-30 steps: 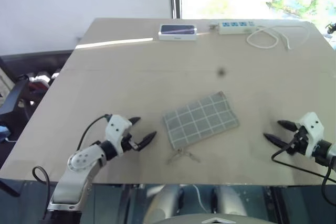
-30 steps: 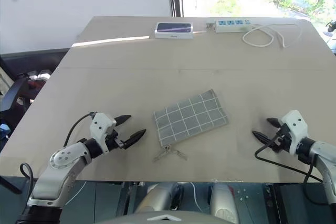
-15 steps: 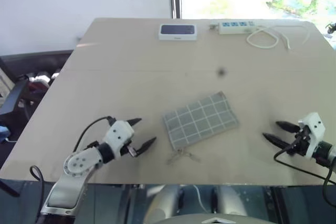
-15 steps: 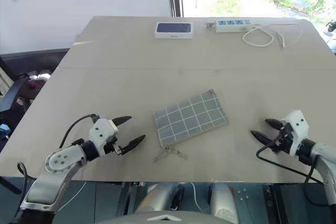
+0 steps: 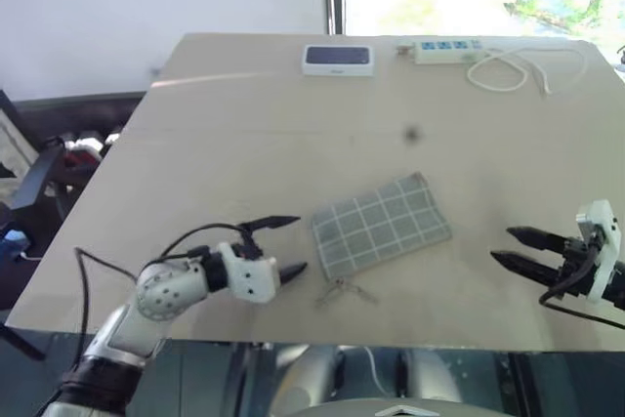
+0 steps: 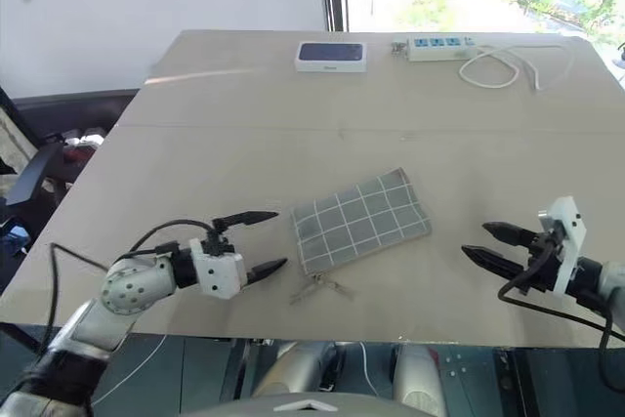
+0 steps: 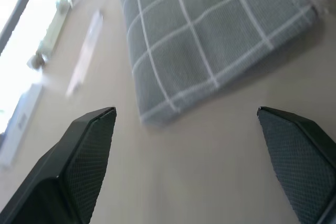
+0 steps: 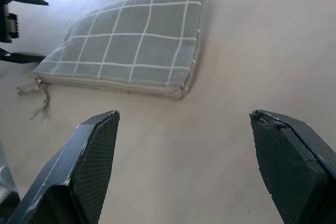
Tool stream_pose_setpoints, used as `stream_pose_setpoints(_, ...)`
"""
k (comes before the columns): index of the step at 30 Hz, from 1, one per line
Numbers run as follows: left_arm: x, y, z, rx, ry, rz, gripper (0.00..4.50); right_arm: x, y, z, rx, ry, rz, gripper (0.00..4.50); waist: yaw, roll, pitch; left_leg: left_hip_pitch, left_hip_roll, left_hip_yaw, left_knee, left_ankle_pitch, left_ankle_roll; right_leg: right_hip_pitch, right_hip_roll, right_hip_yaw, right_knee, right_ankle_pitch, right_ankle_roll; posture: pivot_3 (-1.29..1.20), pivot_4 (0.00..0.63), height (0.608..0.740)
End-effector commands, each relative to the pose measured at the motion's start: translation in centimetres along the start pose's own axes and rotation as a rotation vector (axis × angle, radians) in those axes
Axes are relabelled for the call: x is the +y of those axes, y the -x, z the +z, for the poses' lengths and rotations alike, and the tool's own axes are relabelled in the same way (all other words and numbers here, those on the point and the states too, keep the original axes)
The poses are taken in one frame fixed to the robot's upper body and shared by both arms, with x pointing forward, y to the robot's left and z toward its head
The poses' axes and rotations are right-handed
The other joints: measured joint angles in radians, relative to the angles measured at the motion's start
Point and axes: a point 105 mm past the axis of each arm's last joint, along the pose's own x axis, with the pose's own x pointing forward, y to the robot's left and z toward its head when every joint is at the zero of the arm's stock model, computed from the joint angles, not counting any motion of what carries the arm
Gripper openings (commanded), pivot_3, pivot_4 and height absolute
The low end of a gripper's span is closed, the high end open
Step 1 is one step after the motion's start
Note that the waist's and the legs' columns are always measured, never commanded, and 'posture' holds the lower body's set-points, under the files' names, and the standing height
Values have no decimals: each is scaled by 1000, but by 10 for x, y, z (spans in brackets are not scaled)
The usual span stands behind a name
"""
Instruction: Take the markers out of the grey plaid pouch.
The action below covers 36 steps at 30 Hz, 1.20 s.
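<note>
Pouch work looks barely begun: the left gripper (image 6: 256, 240) hangs spread wide and empty just beside the grey plaid pouch (image 6: 359, 220), and the right gripper (image 6: 488, 245) faces it from the other side, also open and empty. Between them the pouch lies flat and shut on the surface (image 6: 293, 134), its pull (image 6: 317, 286) trailing toward the near edge. No markers are out, so opening and emptying remain.

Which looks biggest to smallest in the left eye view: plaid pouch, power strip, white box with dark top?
1. grey plaid pouch, clearly largest.
2. power strip and white box look about alike; the strip is longer, the box deeper. Both lie at the far edge, so distance shrinks them. Not ranked.
</note>
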Motion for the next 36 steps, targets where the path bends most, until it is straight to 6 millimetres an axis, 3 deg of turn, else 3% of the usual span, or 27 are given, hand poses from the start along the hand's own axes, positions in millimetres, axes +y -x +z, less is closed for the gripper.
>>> stream_pose_setpoints(1, -39, -23, 6, -61, -20, -134, 4474, 9, -4, 18, -40, 47, 37, 4060, 1, 0, 0, 0, 0, 0, 0, 0, 0, 0, 0, 0, 0, 0, 0, 0, 150, 738)
stream_pose_setpoints(8, -32, -45, 14, -125, -45, -71, 4474, 30, -12, 21, -30, 38, 127, 4060, 3, -1, 0, 0, 0, 0, 1, 2, -2, 0, 0, 0, 0, 1, 2, 0, 150, 738)
stream_pose_setpoints(9, -31, -46, 13, -124, -37, -70, 3934, 33, -13, 21, -25, 36, 140, 4060, 3, -1, 0, 0, 0, 0, 1, 2, -2, 1, 0, 0, 0, 1, 2, 0, 150, 738)
stream_pose_setpoints(11, -29, -48, 14, -131, -28, -61, 3270, 41, -16, 18, -15, 26, 170, 4060, 3, -1, 0, 0, 0, 0, 1, 2, -2, 0, 0, 0, 0, 1, 2, 0, 150, 738)
stream_pose_setpoints(15, -26, -52, 15, -134, -30, -58, 3270, 53, -21, 9, 55, 11, 219, 4060, 3, -2, 0, 0, 0, -1, 2, 2, -2, 1, 1, -1, 1, 1, 2, 0, 150, 738)
stream_pose_setpoints(19, -16, -57, 15, -128, -14, -19, 1464, 67, -33, -4, 156, 27, 278, 4060, 0, -3, -1, 0, 0, -1, 3, 1, -1, 1, 1, -1, 1, 1, 2, 0, 150, 738)
stream_pose_setpoints(23, -4, -62, 21, -139, -16, 19, 66, 84, -59, -12, 153, 17, 325, 4060, 1, -2, -1, 1, 0, -1, 3, 1, -2, 1, 1, -1, 3, 1, 2, 0, 150, 738)
stream_pose_setpoints(29, -3, -66, 30, -164, -12, 24, 66, 99, -102, -20, 130, 10, 354, 4060, -5, -5, 0, 0, -1, -1, 5, 2, -3, 1, 1, -2, 3, 1, 2, 0, 150, 738)
stream_pose_setpoints(36, -1, -67, 32, -164, -10, 20, 66, 108, -124, -16, 128, -19, 403, 4060, -6, -5, 0, 0, -1, -2, 5, 2, -3, 1, 2, -2, 4, 1, 2, 0, 150, 738)
